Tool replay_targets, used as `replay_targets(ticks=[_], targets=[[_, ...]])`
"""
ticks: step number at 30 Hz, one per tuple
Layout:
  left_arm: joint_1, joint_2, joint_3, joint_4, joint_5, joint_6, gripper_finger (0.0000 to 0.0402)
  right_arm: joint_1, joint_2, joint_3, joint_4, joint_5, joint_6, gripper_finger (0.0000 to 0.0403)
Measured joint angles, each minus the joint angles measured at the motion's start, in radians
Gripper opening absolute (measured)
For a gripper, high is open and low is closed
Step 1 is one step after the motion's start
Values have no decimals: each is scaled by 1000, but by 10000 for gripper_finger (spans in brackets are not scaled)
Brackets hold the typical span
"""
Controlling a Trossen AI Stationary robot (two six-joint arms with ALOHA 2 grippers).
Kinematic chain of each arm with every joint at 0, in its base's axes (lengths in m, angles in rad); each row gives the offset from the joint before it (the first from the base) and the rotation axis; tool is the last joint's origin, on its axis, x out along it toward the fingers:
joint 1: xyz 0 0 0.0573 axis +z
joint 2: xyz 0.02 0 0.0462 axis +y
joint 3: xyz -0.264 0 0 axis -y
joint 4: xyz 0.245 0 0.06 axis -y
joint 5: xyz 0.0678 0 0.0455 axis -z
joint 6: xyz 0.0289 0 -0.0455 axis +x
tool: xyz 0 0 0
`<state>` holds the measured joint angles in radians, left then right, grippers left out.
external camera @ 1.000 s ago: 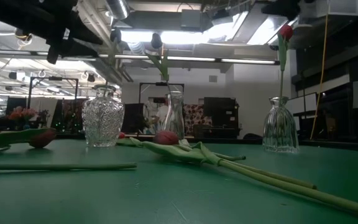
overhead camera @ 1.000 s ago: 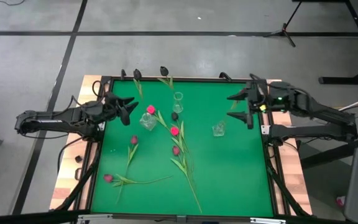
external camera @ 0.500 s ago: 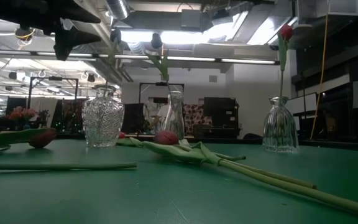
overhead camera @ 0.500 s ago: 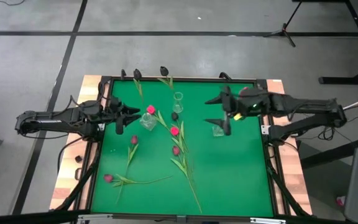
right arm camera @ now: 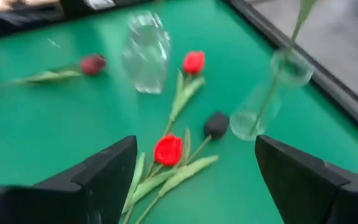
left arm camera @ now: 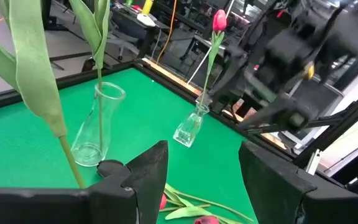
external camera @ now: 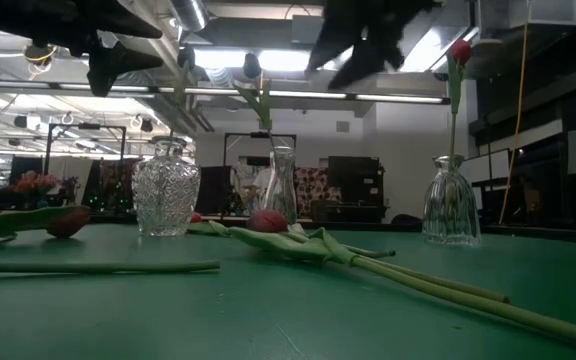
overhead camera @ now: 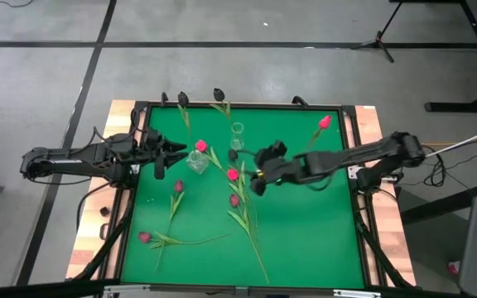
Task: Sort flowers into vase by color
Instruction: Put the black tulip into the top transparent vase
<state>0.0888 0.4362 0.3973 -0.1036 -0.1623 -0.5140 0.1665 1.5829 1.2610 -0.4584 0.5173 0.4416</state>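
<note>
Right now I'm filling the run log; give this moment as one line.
right gripper: open, empty, above bright red tulip | left gripper: open, beside cut-glass vase

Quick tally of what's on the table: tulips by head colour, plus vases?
Bright pink-red tulips: 3
Dull magenta tulips: 3
Near-black tulips: 3
Glass vases: 3
Total: 12 (9 tulips, 3 vases)

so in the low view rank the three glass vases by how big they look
1. cut-glass vase, the widest
2. bell-shaped vase holding a red tulip
3. slim vase, narrowest

Their distances from the camera differ, so true sizes stay unsure.
</note>
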Motion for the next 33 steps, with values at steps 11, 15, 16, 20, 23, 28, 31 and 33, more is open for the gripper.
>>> replay_targets(ticks=[11,15,16,20,23,28,31,33], targets=[[0,0,-1,-1,0,0,194,-18,283,0,63,145,183,325],[0,2,-2,-12,-2,0,194,-55,331,0,137,98,182,325],[0,2,-2,-15,-3,0,194,-67,340,0,153,80,182,325],[0,2,-2,-20,-4,1,194,-109,373,1,182,-18,182,325],[0,2,-2,-20,-4,1,194,-125,394,0,182,-59,186,325],[-1,2,-2,-21,-4,2,194,-123,413,0,182,-66,192,325],[-1,2,-2,-22,-5,2,194,-122,422,1,181,-66,195,325],[-1,2,-2,-23,-5,2,194,-123,429,-1,166,-66,204,325]])
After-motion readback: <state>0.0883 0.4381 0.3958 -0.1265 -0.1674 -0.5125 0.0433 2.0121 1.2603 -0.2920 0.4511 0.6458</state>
